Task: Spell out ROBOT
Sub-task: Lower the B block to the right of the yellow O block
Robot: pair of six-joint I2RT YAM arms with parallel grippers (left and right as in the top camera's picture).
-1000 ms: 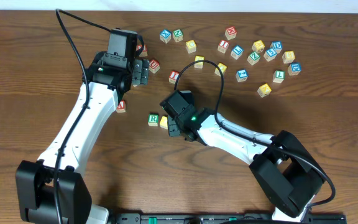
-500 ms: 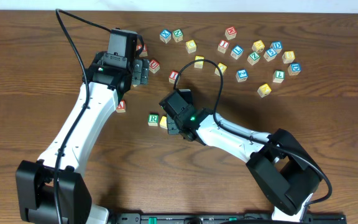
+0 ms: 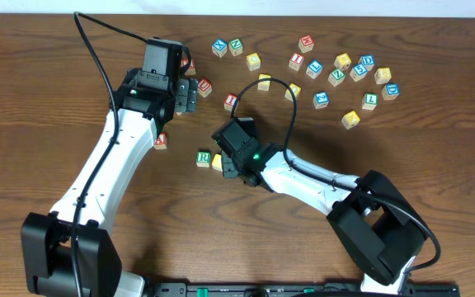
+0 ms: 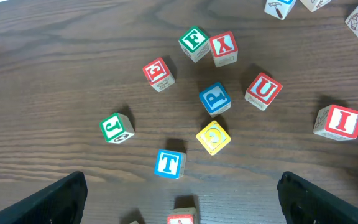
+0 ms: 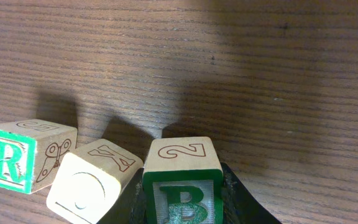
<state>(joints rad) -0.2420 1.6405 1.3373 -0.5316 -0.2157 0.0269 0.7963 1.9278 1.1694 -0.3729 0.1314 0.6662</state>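
Spanning the overhead view, the table (image 3: 48, 99) is seen unchanged from a second before: no cube on it has been shifted. Only the right arm (image 3: 320, 183) has been altered, its elbow drawn slightly toward the left edge. The left arm (image 3: 110, 157) has been kept where it was. Dark brown grained wood is shown throughout, with a pale strip (image 3: 303, 7) beyond the far edge. Nothing more of the room can be made out.

The left gripper (image 4: 194, 196) is held spread wide and empty above a cluster of cubes near the far edge, left of centre. The blue T (image 4: 169, 163) is seen among them, between the fingers in the wrist view. The right gripper (image 5: 184, 202) is clamped on the green B (image 5: 180, 163) near the table's centre. The B is lined up with the yellow O (image 5: 89, 180) just beside it and the green R (image 5: 8, 158) at the row's left end. Whether the B rests on the wood cannot be told. Other cubes (image 3: 321, 99) are scattered toward the far right corner.
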